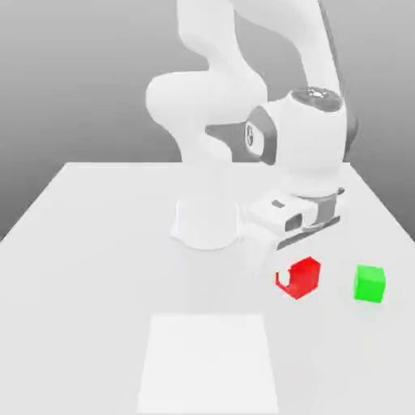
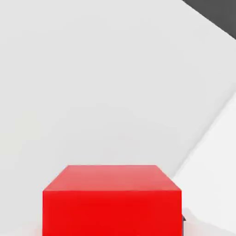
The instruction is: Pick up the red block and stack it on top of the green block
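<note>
A pale surface (image 1: 97,243) carries the green block (image 1: 370,284), resting at three o'clock of the red block (image 1: 304,277). The tool (image 1: 293,280) is clamped narrow on the red block, apparently carried above the surface. A skewed release could tip it off the green block.

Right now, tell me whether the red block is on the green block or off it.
Off. In the exterior view the red block sits under the hand, beside the green block, with a gap between them.

Exterior view facing arm front-on; hand view close above shared red block (image 1: 304,277).
</note>
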You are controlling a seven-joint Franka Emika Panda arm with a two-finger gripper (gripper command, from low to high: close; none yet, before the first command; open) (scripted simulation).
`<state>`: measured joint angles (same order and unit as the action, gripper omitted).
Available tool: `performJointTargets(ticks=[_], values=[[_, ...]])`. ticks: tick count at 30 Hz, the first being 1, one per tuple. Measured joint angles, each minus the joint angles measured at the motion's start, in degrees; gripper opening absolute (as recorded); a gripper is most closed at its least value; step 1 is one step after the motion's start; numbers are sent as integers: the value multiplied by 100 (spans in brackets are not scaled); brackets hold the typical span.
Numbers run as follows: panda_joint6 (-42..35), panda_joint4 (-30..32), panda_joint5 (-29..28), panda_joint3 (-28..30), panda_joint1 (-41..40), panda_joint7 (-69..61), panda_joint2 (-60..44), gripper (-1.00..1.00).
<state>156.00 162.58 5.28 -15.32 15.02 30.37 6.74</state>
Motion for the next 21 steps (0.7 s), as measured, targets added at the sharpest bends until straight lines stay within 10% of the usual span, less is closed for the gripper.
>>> performJointTargets(ticks=[14,20,21], values=[[-337,-425,116,-1239,1214,610,-49,-100],[653,-503,-1358,-948,1329,1704,-1240,-100],[774,-515,-1580,-826,1409,1866,-1389,100]])
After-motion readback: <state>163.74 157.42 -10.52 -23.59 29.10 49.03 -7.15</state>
